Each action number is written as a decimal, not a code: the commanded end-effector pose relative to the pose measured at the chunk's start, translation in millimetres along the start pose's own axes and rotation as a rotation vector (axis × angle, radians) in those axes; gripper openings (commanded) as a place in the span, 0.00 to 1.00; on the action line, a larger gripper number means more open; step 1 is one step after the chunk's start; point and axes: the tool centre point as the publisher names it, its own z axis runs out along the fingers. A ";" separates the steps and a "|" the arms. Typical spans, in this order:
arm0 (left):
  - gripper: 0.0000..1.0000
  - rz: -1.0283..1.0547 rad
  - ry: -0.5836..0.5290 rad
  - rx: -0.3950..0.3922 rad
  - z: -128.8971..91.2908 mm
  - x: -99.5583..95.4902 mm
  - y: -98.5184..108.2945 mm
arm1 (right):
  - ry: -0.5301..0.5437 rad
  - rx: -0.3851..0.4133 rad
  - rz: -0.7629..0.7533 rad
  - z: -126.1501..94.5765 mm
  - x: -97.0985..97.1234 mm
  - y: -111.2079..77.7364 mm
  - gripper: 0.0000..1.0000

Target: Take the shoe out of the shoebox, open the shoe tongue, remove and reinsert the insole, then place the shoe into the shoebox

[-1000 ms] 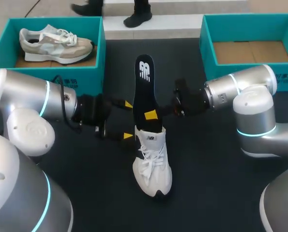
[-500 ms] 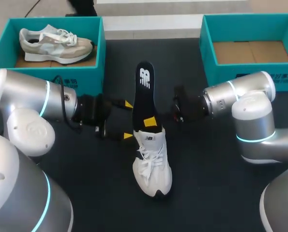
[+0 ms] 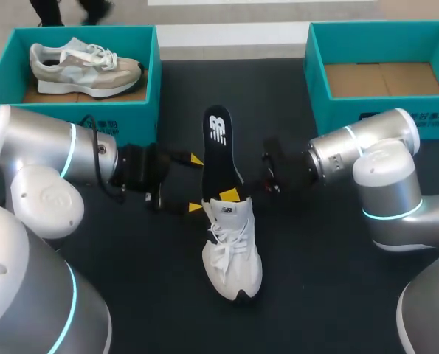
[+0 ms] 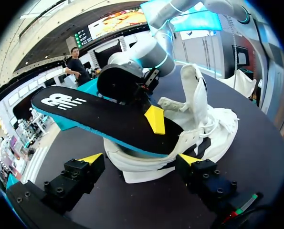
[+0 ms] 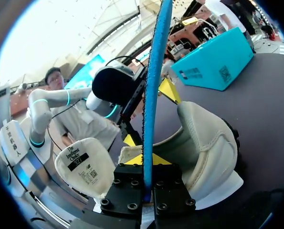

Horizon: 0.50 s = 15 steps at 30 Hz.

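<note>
At the middle of the black table [image 3: 315,258] a white shoe [image 3: 232,251] is set on its sole, toe toward the robot, heel toward the far side. Its tongue [image 4: 195,90] is seen lifted upright over the laces.

Item: insole [image 3: 218,151], black on top, blue beneath. One end is lodged in the shoe's opening. The rest projects out over the heel collar and away toward the far side, between the two boxes.

Item: right gripper [image 3: 230,194], at the shoe's opening. Its fingers are closed on the insole from both faces, and the insole is seen edge-on between them in the right wrist view.

Item: left gripper [image 3: 195,183], beside the shoe's heel. Its fingers are spread wide and nothing is gripped; the heel lies ahead of and between them in the left wrist view. Contact with the shoe cannot be told.

Item: left shoebox [image 3: 154,74], teal, at the far left. A second sneaker [image 3: 83,66], grey and beige, lies inside on its sole.

Item: right shoebox [image 3: 330,110], teal, at the far right; its cardboard floor is seen.
</note>
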 end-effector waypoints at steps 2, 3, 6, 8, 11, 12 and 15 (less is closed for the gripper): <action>1.00 0.000 0.000 -0.003 0.3 0.5 -0.2 | -0.027 -0.004 -0.008 -0.9 1.2 2.9 0.00; 1.00 0.000 0.000 -0.003 0.3 0.5 -0.2 | -0.028 -0.005 -0.009 -1.5 1.4 4.2 0.00; 1.00 0.000 0.000 -0.003 0.3 0.5 -0.2 | -0.037 -0.011 -0.029 -3.2 1.4 8.9 0.18; 1.00 0.000 0.000 -0.003 0.3 0.5 -0.2 | -0.039 -0.013 -0.032 -4.0 1.2 9.7 0.27; 1.00 0.000 0.000 -0.003 0.3 0.5 -0.2 | -0.046 -0.013 -0.032 -5.8 1.1 11.0 0.28; 1.00 0.000 0.000 -0.003 0.3 0.5 -0.2 | -0.046 -0.013 -0.033 -6.5 1.5 11.7 0.28; 1.00 0.000 0.000 -0.003 0.3 0.5 -0.2 | -0.055 -0.005 -0.044 -9.0 3.5 16.6 0.28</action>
